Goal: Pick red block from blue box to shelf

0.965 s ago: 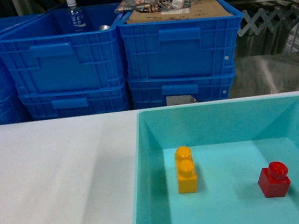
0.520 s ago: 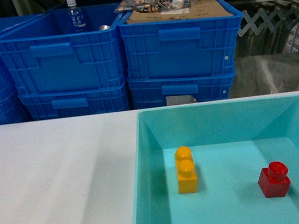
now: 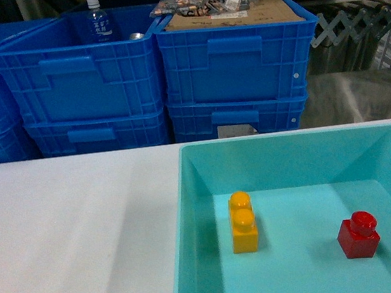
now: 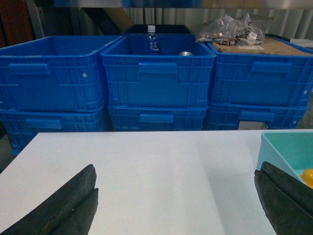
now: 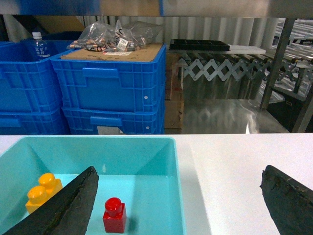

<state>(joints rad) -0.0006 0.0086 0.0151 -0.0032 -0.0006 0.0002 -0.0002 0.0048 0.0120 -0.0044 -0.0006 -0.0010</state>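
1. Sitting upright on the floor of the blue box (image 3: 189, 211), the red block (image 3: 358, 235) is showing a glossy cube body with one round stud on top; it is resting toward the box's right side.
2. Standing well apart from it in the same box, an orange-yellow brick (image 3: 243, 222) is showing two studs.
3. The left gripper (image 4: 176, 205) is hovering over the white table (image 3: 71, 231), jaws spread wide.
4. The right gripper (image 5: 178, 210) is hanging above the box's right rim, jaws wide apart, gripping nothing.
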